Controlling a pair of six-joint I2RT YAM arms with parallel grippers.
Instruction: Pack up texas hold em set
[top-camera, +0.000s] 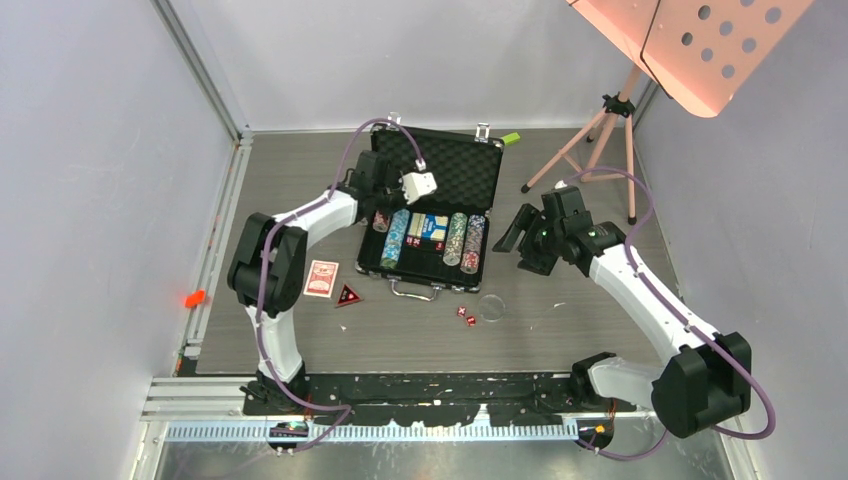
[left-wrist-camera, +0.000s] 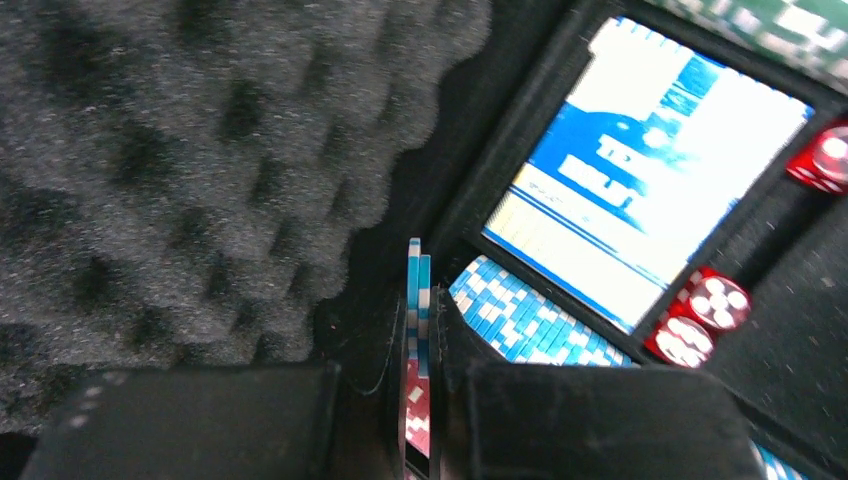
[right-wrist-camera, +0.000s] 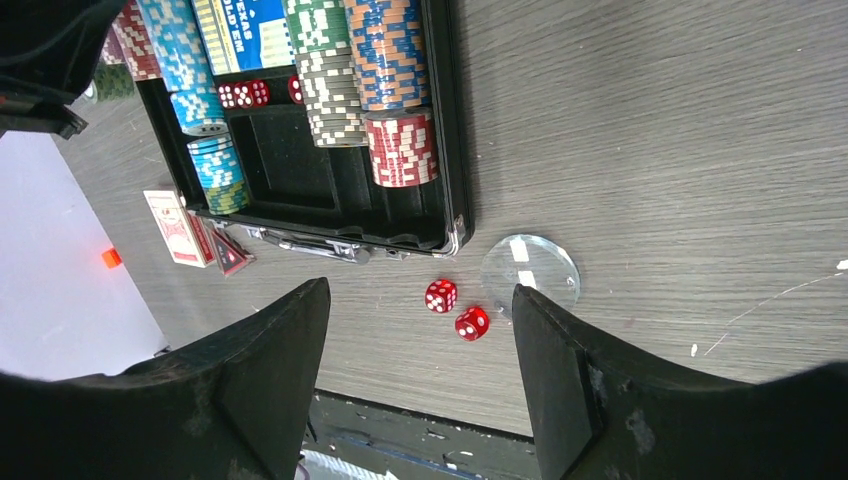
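The black briefcase (top-camera: 470, 170) lies open mid-table, foam lid up, with chip stacks (top-camera: 455, 240) lying in its tray. My left gripper (top-camera: 383, 217) is at the tray's left end, shut on a couple of blue chips held on edge beside the blue stack (left-wrist-camera: 520, 320). My right gripper (top-camera: 522, 240) is open and empty, right of the case above the table. Two red dice (right-wrist-camera: 441, 295) and the clear disc (right-wrist-camera: 530, 272) lie in front of the case. The red-backed deck (top-camera: 321, 278) and red triangle (top-camera: 348, 296) lie to its left.
A pink tripod stand (top-camera: 600, 140) is at the back right, and a small green block (top-camera: 511, 138) lies behind the case. More red dice (left-wrist-camera: 700, 310) and a blue-and-white box (left-wrist-camera: 640, 170) sit inside the tray. The case handle (top-camera: 415, 291) faces me.
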